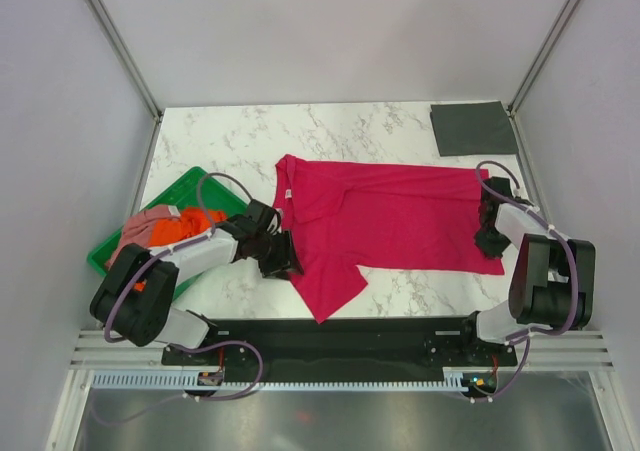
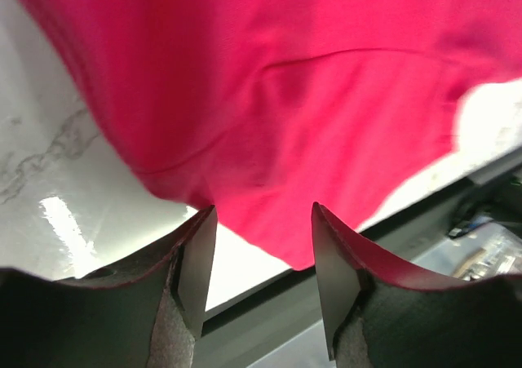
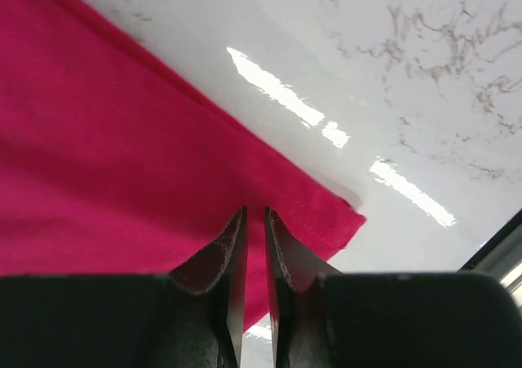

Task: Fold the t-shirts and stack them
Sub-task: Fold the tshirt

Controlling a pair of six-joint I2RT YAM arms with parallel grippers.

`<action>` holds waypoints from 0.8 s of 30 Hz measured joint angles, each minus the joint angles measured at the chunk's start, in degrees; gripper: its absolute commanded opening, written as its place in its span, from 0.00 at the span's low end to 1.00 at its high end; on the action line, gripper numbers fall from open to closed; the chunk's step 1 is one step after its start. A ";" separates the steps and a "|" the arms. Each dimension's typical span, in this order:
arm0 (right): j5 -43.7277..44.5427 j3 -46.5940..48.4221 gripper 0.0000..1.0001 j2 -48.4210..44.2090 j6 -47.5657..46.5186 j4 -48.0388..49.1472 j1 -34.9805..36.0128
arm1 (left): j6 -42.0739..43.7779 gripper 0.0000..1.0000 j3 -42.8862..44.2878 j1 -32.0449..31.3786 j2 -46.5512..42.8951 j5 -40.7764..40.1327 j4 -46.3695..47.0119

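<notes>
The crimson-red t-shirt (image 1: 390, 216) lies spread flat across the middle of the marble table, collar to the left, one sleeve pointing at the near edge. My left gripper (image 1: 283, 256) is open and empty at the shirt's left edge by that sleeve; in the left wrist view its jaws (image 2: 263, 209) stand apart with the red cloth (image 2: 285, 82) just beyond the tips. My right gripper (image 1: 490, 239) sits on the hem's near right corner, its jaws (image 3: 254, 211) closed to a thin gap on the red cloth (image 3: 106, 180). The dark grey t-shirt (image 1: 472, 128) lies folded at the back right.
A green tray (image 1: 185, 183) at the left holds the crumpled dusty pink t-shirt (image 1: 148, 221) and orange t-shirt (image 1: 185, 226). White walls with metal posts close in the table on three sides. The black arm rail runs along the near edge.
</notes>
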 measured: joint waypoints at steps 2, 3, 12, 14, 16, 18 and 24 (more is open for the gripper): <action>0.50 -1.44 0.21 0.04 -0.81 0.87 -1.20 | -0.92 0.51 -0.96 -1.01 1.51 -1.05 -0.11; 1.09 -1.92 0.21 0.09 -1.25 1.40 -1.46 | -1.27 0.50 -1.01 -1.42 1.51 -1.46 0.02; 5.18 -1.20 0.25 1.60 -2.78 3.17 -1.97 | -6.99 0.54 -3.76 -5.16 -1.18 -4.02 3.30; 5.46 -0.55 0.29 1.46 -3.41 2.45 -2.08 | -7.50 0.54 -4.22 -5.38 -2.54 -4.42 2.80; 5.09 1.05 0.34 0.66 -4.22 1.33 -2.21 | -7.50 0.58 -3.98 -5.33 -4.48 -5.33 0.24; 3.13 3.43 0.40 -1.51 -5.05 0.22 -2.16 | -6.97 0.59 -1.55 -4.90 -5.68 -5.95 -4.26; -7.76 12.52 0.50 -6.88 -5.99 3.54 7.91 | -0.59 0.58 15.98 3.50 -5.46 -8.28 -13.18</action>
